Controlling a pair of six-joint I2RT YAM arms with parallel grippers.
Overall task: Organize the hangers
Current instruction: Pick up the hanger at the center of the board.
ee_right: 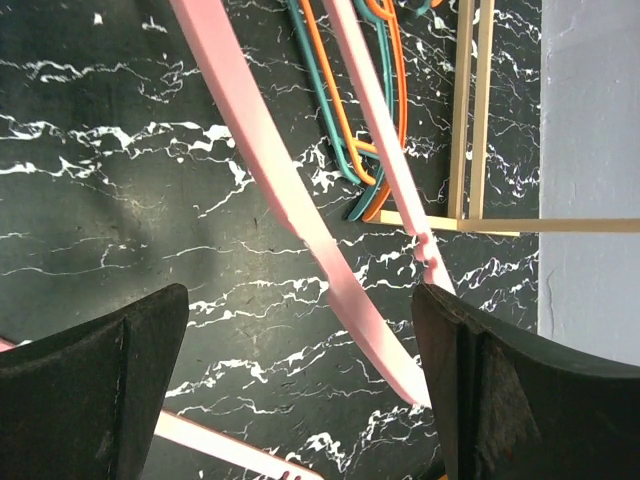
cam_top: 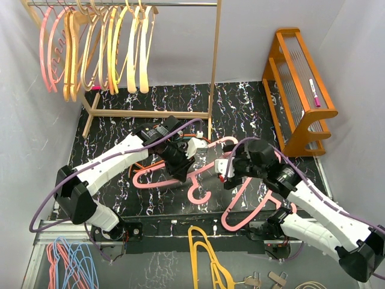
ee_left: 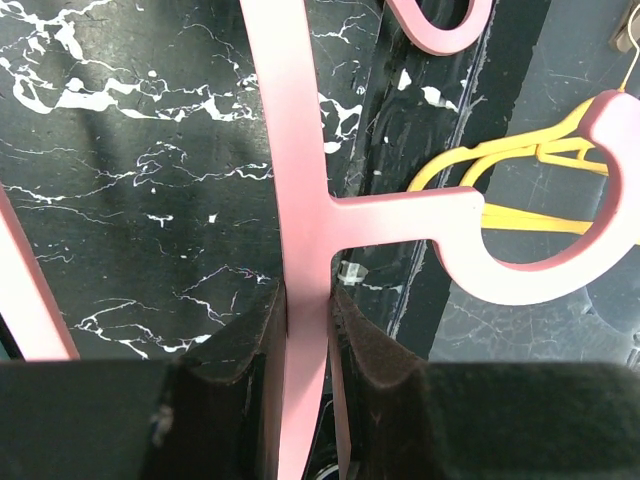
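My left gripper (ee_left: 308, 300) is shut on the long arm of a pink hanger (ee_left: 300, 150), just beside its hook's stem. In the top view this gripper (cam_top: 182, 171) holds that hanger (cam_top: 153, 176) low over the black mat. My right gripper (ee_right: 300, 340) is open and empty above the mat, and a pink hanger arm (ee_right: 270, 170) crosses between its fingers. It sits mid-mat in the top view (cam_top: 226, 173). Another pink hanger (cam_top: 243, 211) lies by the right arm. Teal and orange hangers (ee_right: 350, 110) lie near the rack base. Several pink, tan and yellow hangers (cam_top: 96, 48) hang on the rail.
A wooden garment rack (cam_top: 213, 66) stands at the back of the mat, and its base bar (ee_right: 470, 120) is close to my right gripper. An orange wooden stand (cam_top: 301, 90) is at the right. A mustard-yellow hanger (cam_top: 204, 253) and a blue-and-pink bunch (cam_top: 69, 262) lie off the mat in front.
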